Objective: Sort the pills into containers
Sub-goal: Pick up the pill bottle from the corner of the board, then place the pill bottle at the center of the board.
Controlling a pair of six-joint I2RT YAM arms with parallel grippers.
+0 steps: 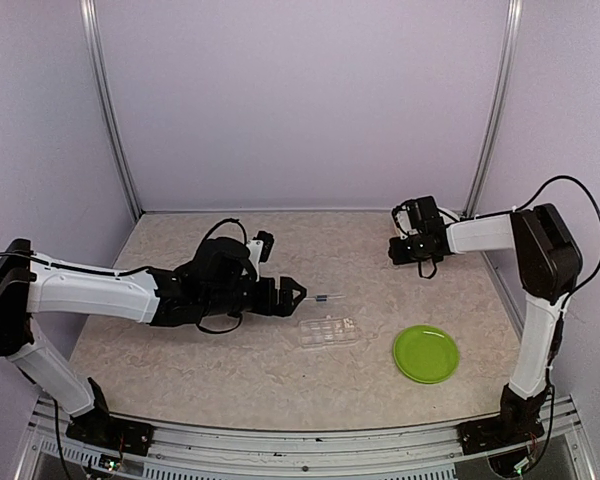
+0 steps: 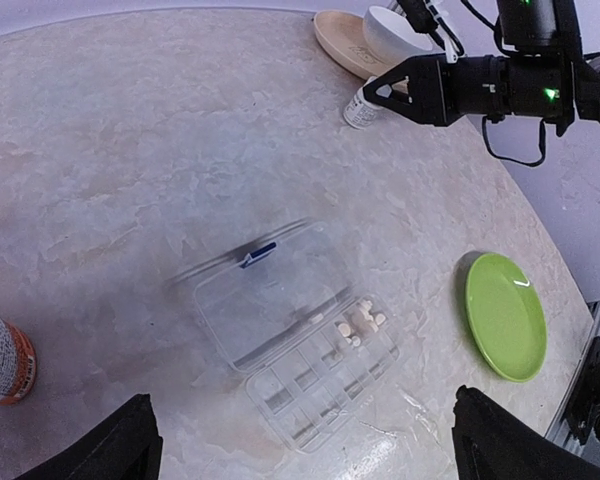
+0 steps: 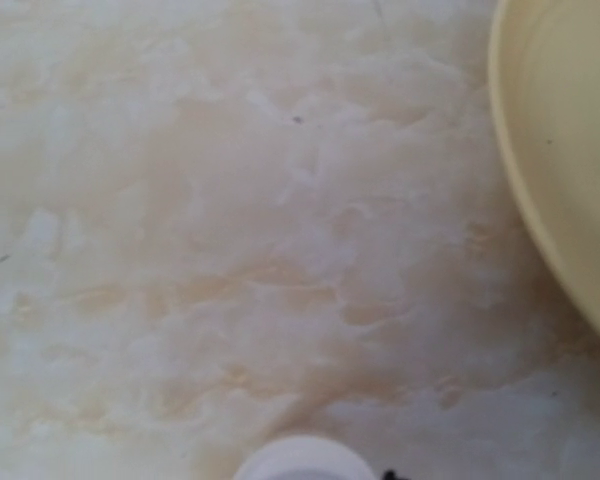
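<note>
The clear pill organiser [image 2: 320, 375] lies on the table with its lid [image 2: 265, 300] swung open. Several white pills [image 2: 360, 322] sit in one corner compartment. The top view shows the organiser [image 1: 328, 331] just right of centre. My left gripper [image 1: 293, 294] hovers above and left of it, open and empty. In its wrist view the black fingertips [image 2: 130, 440] sit in the bottom corners. My right gripper [image 2: 377, 93] is at the far right, its tips at the cap of a small white bottle [image 2: 360, 108]. Whether they press on it does not show. The bottle's cap [image 3: 305, 462] peeks in at the middle of the bottom edge of the right wrist view.
A green plate [image 1: 425, 353] lies right of the organiser. A tan plate [image 2: 342, 42] with a white bowl [image 2: 392, 30] on it stands beyond the white bottle. An amber bottle [image 2: 2, 355] stands at the left. The cream plate rim [image 3: 550, 160] is close to the right gripper.
</note>
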